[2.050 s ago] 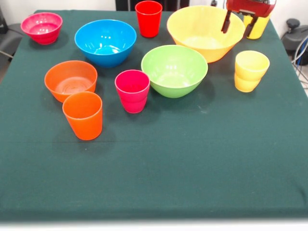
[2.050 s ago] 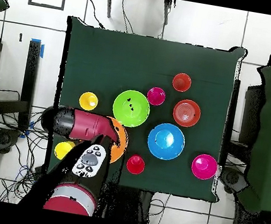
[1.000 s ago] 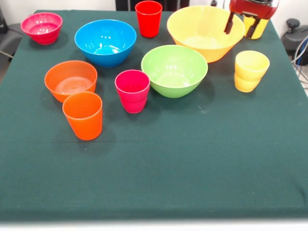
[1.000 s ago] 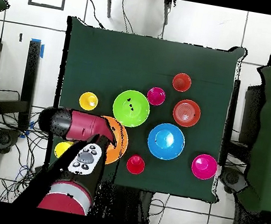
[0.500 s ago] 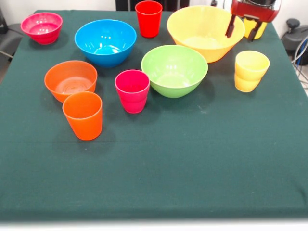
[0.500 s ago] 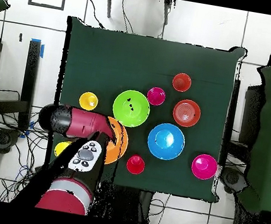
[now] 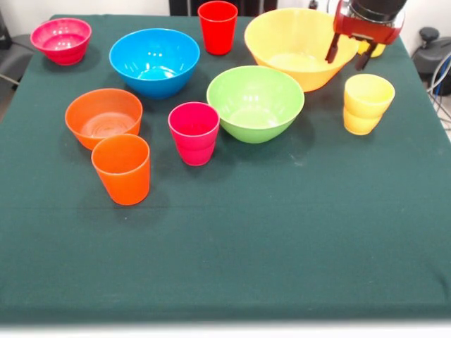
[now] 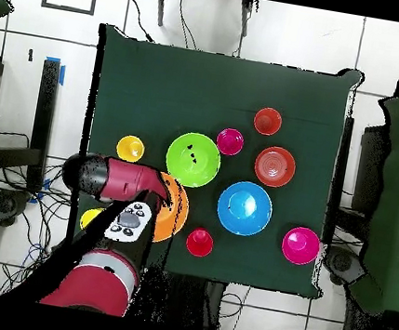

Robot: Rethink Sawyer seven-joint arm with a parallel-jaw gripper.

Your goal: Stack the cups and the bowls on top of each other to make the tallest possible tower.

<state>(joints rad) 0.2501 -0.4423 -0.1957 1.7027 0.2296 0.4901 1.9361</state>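
My gripper [image 7: 347, 55] hangs open over the right rim of the big yellow bowl [image 7: 296, 44], one finger inside the rim and one outside. A yellow cup [image 7: 375, 49] stands partly hidden behind it, and another yellow cup [image 7: 366, 103] stands in front. The green bowl [image 7: 255, 102], blue bowl [image 7: 154, 61], orange bowl [image 7: 103, 116] and pink bowl [image 7: 60, 40] sit apart. So do the red cup [image 7: 218, 27], pink cup [image 7: 194, 132] and orange cup [image 7: 122, 169]. Nothing is stacked and no tower is in view. From overhead my arm [image 8: 116, 180] covers most of the yellow bowl [image 8: 175, 211].
A dark green cloth [image 7: 282, 232] covers the table, with its near half bare. Cables and chair parts lie past the table's right edge [image 7: 433, 56]. In the overhead view, white floor tiles and cables surround the table [image 8: 161, 81].
My gripper has come down a little at the yellow bowl's right rim and still stands open. The cups and bowls have not moved.
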